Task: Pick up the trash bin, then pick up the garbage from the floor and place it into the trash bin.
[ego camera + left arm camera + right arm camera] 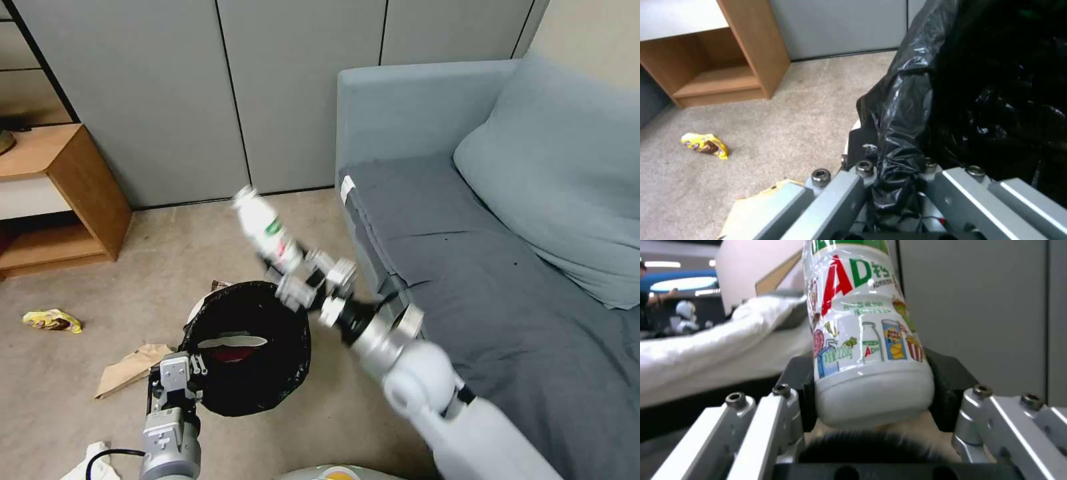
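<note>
The trash bin [267, 380], white with a black liner [978, 83] over its rim, hangs off the floor. My left gripper [183, 368] is shut on the left rim, and the liner is pinched between its fingers [896, 180]. A red-and-white carton [232, 347] lies inside. My right gripper [293, 264] is shut on the base of a small white green-labelled bottle [265, 230], tilted up above the bin's far rim; both pads press its sides [867, 340]. More garbage lies on the floor: a yellow wrapper [52, 321] [704, 145], a brown cardboard scrap [132, 368] [758, 203] and white paper [90, 467].
A grey sofa [480, 267] with a cushion stands close on the right, its seat right beside my right arm. A wooden shelf unit [73, 180] [729, 60] is at the far left. Grey cabinet doors [200, 87] close off the back. Beige carpet lies between.
</note>
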Tool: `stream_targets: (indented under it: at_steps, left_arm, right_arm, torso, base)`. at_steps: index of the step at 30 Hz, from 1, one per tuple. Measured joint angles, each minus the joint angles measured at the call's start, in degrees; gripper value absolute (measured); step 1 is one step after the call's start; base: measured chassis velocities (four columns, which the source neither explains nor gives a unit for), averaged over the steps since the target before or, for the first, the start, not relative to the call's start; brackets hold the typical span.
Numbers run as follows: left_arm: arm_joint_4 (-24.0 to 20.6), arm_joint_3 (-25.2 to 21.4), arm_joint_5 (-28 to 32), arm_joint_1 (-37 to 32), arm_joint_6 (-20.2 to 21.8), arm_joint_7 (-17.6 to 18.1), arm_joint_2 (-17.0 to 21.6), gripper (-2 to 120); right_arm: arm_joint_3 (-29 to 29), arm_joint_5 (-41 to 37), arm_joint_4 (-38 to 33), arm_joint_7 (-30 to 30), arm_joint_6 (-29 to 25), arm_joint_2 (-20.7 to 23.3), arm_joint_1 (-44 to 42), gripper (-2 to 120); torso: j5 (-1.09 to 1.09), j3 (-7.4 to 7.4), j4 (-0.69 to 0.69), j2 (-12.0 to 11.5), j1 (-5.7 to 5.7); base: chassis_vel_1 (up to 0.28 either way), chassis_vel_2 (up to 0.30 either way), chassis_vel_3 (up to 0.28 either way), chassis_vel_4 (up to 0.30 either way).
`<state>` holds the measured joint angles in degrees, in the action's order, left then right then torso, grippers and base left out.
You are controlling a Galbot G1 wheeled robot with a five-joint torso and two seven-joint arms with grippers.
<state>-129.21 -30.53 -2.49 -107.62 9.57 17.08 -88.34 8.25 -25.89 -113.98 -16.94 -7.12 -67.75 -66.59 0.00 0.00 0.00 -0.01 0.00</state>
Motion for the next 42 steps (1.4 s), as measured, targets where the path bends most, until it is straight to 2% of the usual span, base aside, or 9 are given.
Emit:
stream_targets:
  at_steps: [14, 23, 28, 29, 32, 33, 35, 38, 42]
  left_arm:
    - [-0.8, 0.0, -0.1, -0.1, 0.0, 0.0, -0.2, 0]
    - [-0.9, 0.0, -0.1, -0.2, 0.0, 0.0, -0.2, 0]
    - [-1.1, 0.0, -0.1, 0.0, 0.0, 0.0, -0.2, 0]
    - [-1.1, 0.0, -0.1, 0.0, 0.0, 0.0, -0.2, 0]
    - [-1.1, -0.1, -0.1, 0.2, 0.1, 0.0, -0.2, 0]
    - [-1.1, -0.1, -0.1, 0.2, 0.1, 0.0, -0.2, 0]
    - [-1.1, 0.0, -0.1, 0.3, 0.1, 0.0, -0.2, 0]
    - [-1.1, 0.0, -0.1, 0.5, 0.2, 0.0, -0.2, 0]
    - [-0.7, 0.0, 0.0, 0.7, 0.3, 0.0, -0.2, 0]
  right_arm:
    - [4.0, 4.0, 11.8, -0.6, -2.6, -2.3, 0.0, 45]
    - [3.8, 5.3, 13.5, -1.7, -2.6, -2.2, -0.1, 47]
    - [3.9, 6.0, 13.4, -1.8, -2.5, -2.0, -0.2, 67]
    - [3.9, 6.0, 13.4, -1.8, -2.5, -2.0, -0.2, 67]
    - [4.0, 6.7, 12.8, -1.9, -2.5, -1.2, -0.8, 84]
    - [4.0, 6.7, 12.8, -1.9, -2.5, -1.2, -0.8, 84]
    - [3.9, 7.0, 12.4, -2.0, -2.5, -0.9, -1.2, 93]
    - [3.6, 7.2, 11.7, -2.0, -2.5, -0.5, -1.6, 99]
    - [3.2, 7.8, 10.1, -2.0, -2.6, 0.3, -2.0, 100]
  torso:
    - [0.0, 0.0, 0.01, 0.0, 0.0]
    - [0.0, 0.0, 0.0, 0.0, 0.0]
    - [0.0, 0.0, 0.01, 0.0, 0.0]
    - [0.0, 0.0, 0.01, 0.0, 0.0]
    - [0.0, 0.0, 0.01, 0.0, 0.0]
    - [0.0, 0.0, 0.01, 0.0, 0.0]
    - [0.0, 0.0, 0.0, 0.0, 0.0]
    - [0.0, 0.0, 0.0, 0.0, 0.0]
    - [0.01, 0.0, 0.01, 0.0, 0.01]
  base:
    - [0.0, 0.0, 0.0, 0.0]
    - [0.0, 0.0, 0.0, 0.0]
    - [0.0, 0.0, 0.0, 0.0]
    - [0.0, 0.0, 0.0, 0.0]
    - [0.0, 0.0, 0.0, 0.0]
    - [0.0, 0.0, 0.0, 0.0]
    - [0.0, 0.0, 0.0, 0.0]
    - [0.0, 0.0, 0.0, 0.0]
    - [0.0, 0.0, 0.0, 0.0]
